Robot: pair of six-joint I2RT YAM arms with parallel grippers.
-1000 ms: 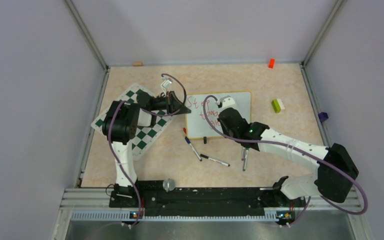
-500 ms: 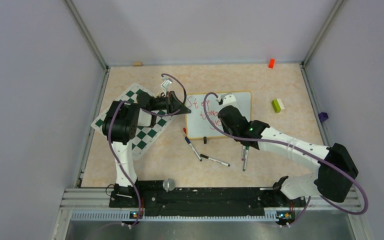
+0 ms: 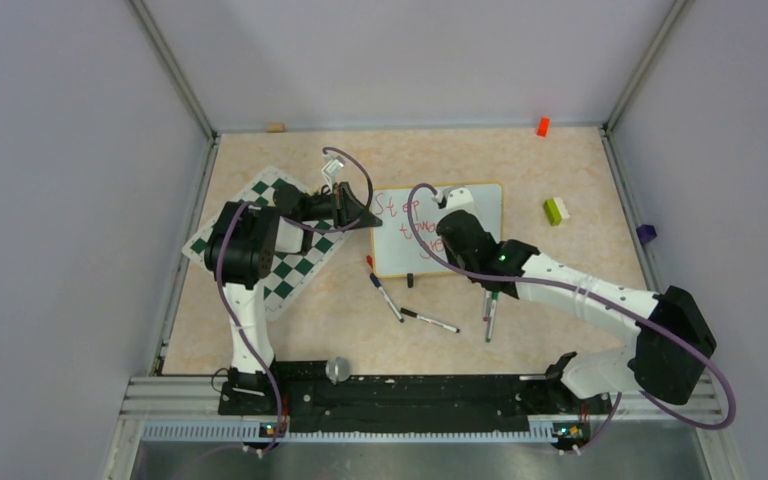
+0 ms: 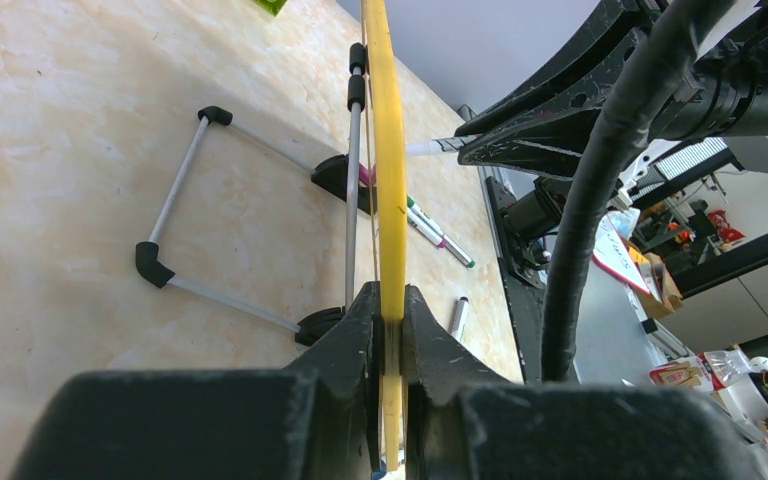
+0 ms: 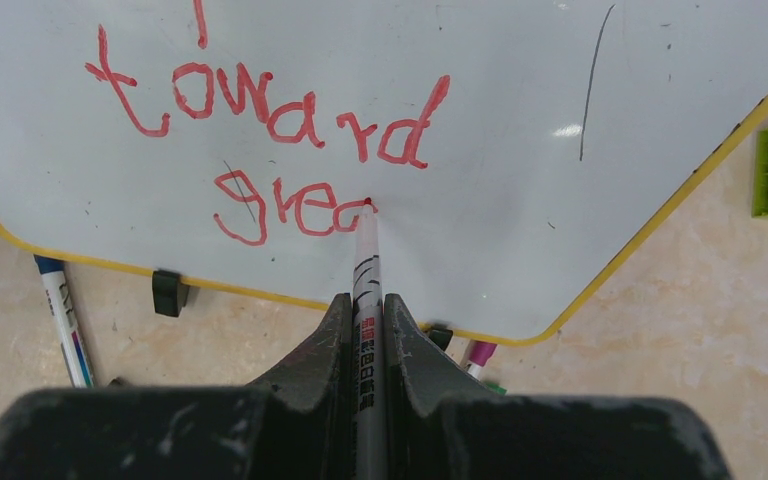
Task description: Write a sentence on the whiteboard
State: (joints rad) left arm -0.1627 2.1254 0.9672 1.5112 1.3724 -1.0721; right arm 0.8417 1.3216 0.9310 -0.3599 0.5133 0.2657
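So, left side first: my left pincer is pinching the left edge of the whiteboard. Its jaws are pressed tight onto the thin frame and it's bracing the board. The board is sitting around mid-bench, just right of the checkered mat. From the left wrist view I'm guessing it's propped up on its wire stand.

Moving right, the sentence is running down the left part of the board in red, and the third line is reading "grea" right now. My right pincer is squeezing the marker, with the tip touching the board right at the end of that "a".

I'm reckoning we're mid-word on the last line, so well over halfway through the writing. The next move is calling for a small shift to the right and a clean "t". I'm planning on light pressure so the board isn't shoving against the left grip. There's plenty of blank white to that side.

The board is lying straight ahead of the right pincer. Its lower frame is crossing just beyond the fingertips.
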